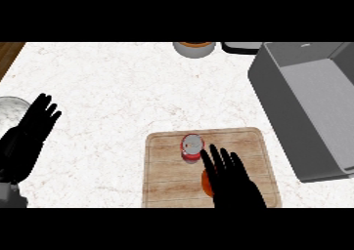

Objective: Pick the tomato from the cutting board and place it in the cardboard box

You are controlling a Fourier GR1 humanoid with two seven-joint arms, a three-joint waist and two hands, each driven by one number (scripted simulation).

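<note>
Tomato [204, 183] peeking out at left edge of my right hand [234, 188] — I'm hovering over it, open, holding nothing.

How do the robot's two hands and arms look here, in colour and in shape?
Both hands are plain black, each with long slim fingers and a broad palm; the left hand and the right hand look alike. No markings, cables or sleeves show on them. Below the left hand a small piece of grey forearm shows. Below the right hand no grey shows.
</note>
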